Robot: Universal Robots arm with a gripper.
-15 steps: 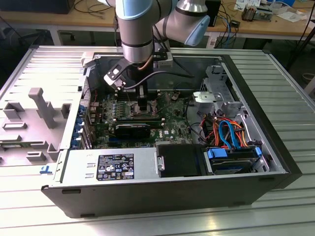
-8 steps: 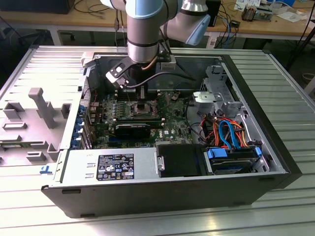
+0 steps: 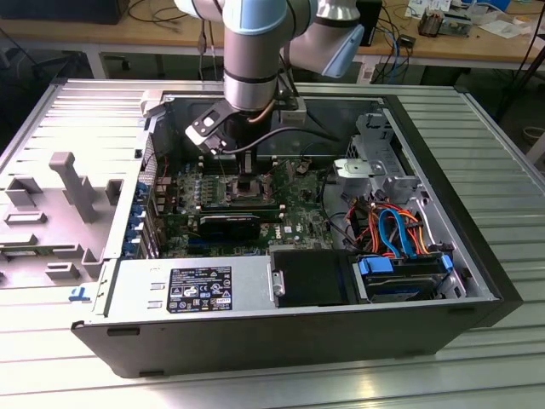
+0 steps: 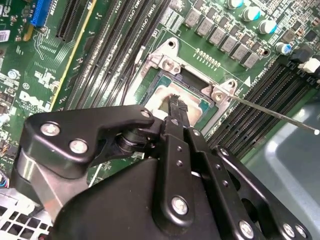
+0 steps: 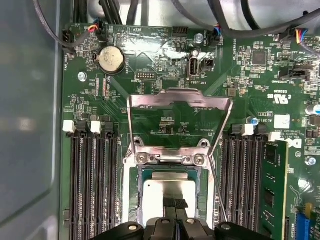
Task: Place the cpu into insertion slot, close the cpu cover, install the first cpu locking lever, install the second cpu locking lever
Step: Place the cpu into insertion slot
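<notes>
The cpu [image 5: 167,190], a silvery square chip, lies flat inside the insertion slot [image 5: 137,195] on the green board; it also shows in the second wrist view [image 4: 162,97]. My gripper [image 5: 175,203] is shut, with its black fingertips [image 4: 176,106] pressed together right over the chip's top. The cpu cover [image 5: 180,93], a thin silver frame, stands hinged up beyond the slot. A thin wire locking lever [image 5: 216,175] sticks up beside the slot and shows as a raised rod [image 4: 275,114]. In the exterior view the gripper [image 3: 247,181] reaches down into the open computer case.
Long black memory slots [image 5: 92,185] flank the socket, with a green memory stick [image 5: 274,185] on one side. A coin battery [image 5: 111,59] and black cables [image 5: 235,15] lie beyond the cover. Case walls [image 3: 477,256], a power supply [image 3: 183,290] and drive cables [image 3: 396,230] surround the board.
</notes>
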